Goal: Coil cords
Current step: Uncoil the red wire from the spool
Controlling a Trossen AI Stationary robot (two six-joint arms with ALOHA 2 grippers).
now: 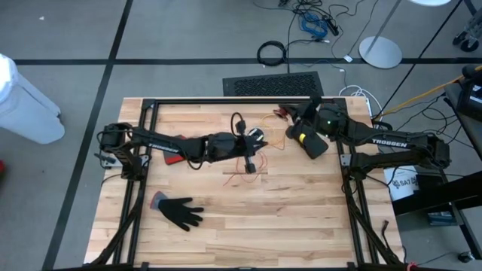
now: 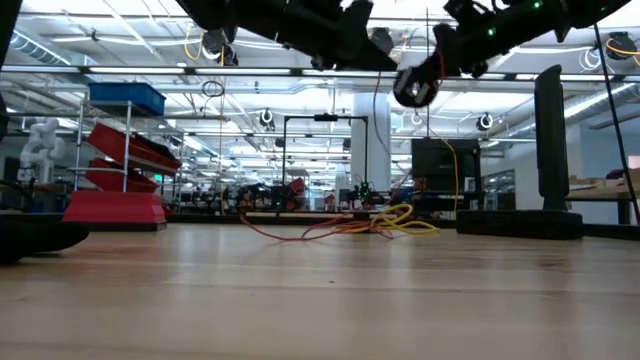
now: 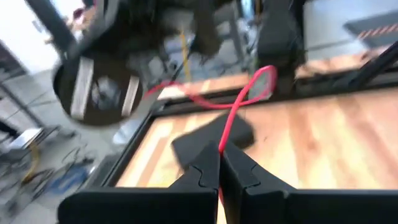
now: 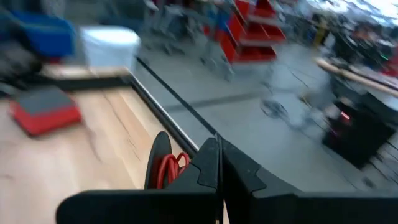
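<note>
A thin red-orange cord (image 1: 256, 162) runs between my two grippers over the middle of the wooden table (image 1: 301, 211), its slack lying on the wood. My left gripper (image 3: 221, 165), at the table's centre (image 1: 256, 139), is shut on one stretch of it. My right gripper (image 4: 219, 155), near the far edge (image 1: 285, 113), is shut beside a small coil of the same cord (image 4: 169, 168). A thin black cable (image 1: 239, 120) loops at my left wrist; it is part of the arm. My left gripper pinches a single strand of the red-orange cord (image 3: 222, 140) between its two fingertips. The fingers come in nearly level, from the table's left. Beyond them the strand rises and crosses itself in a loop (image 3: 261, 81), clear of the table. My right gripper carries the coiled red-orange loops (image 4: 169, 168) against the side of its shut fingers, clear of the table. The fingers themselves hide the spot where they grip it. They point nearly level toward the table's far left.
A black glove (image 1: 179, 211) lies on the near left of the table. A black grille mat (image 1: 273, 84) sits beyond the far edge, with a thick black cable ring (image 1: 271, 53) on the floor behind it. The metal frame rails (image 1: 226, 100) border the table.
</note>
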